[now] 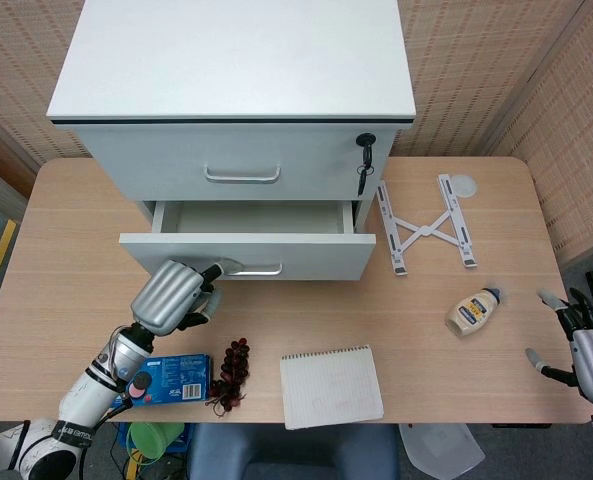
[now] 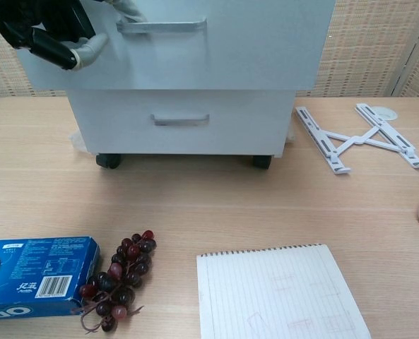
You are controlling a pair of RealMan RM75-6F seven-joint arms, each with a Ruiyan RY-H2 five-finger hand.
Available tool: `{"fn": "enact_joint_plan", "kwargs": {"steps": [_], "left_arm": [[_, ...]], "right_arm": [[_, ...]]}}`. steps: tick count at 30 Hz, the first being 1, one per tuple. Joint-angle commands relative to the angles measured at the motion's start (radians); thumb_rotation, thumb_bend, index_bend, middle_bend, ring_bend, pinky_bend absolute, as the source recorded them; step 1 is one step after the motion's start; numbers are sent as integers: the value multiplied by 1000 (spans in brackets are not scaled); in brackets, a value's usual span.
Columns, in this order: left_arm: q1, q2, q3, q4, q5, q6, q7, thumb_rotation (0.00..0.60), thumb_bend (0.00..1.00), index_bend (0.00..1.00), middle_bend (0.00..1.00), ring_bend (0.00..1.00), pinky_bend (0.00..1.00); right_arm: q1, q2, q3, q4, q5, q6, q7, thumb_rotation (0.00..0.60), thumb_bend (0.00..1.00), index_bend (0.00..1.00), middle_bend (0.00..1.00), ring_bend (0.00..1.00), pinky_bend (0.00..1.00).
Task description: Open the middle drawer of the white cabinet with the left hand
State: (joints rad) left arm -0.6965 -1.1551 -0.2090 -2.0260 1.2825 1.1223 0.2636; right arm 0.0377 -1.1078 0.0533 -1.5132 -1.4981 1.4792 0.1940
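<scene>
At centre frame, the middle drawer (image 1: pixel 246 245) of the white cabinet (image 1: pixel 234 60) stood partly out, the left hand (image 1: pixel 173 295) hooking a finger on its handle (image 1: pixel 251 268) (pulling step, by my judgement). Next called for a straight outward draw.

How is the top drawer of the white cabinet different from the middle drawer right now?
The top drawer sits shut, flush with the cabinet front; the middle drawer is pulled out, its empty inside showing from above. The top drawer has a lock with a black key at its right end; the middle drawer shows none. Nothing touches the top drawer's handle, while the left hand is at the middle drawer's handle. Both have white fronts with similar silver bar handles.
</scene>
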Motion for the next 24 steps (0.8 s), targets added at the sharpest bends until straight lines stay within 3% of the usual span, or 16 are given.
{"fn": "enact_joint_plan", "kwargs": {"steps": [1,24], "left_arm": [[7,4,5,-11,3,9,10,600,630,272,920,1000,1000],[61,29,41,-94,37,65,66,600,631,276,920,1000,1000]], "right_arm": [[0,0,0,0,0,-1,0,600,202,123,228,81,167],[1,0,-1,1,1,-3,0,600,202,123,228,81,167]]}}
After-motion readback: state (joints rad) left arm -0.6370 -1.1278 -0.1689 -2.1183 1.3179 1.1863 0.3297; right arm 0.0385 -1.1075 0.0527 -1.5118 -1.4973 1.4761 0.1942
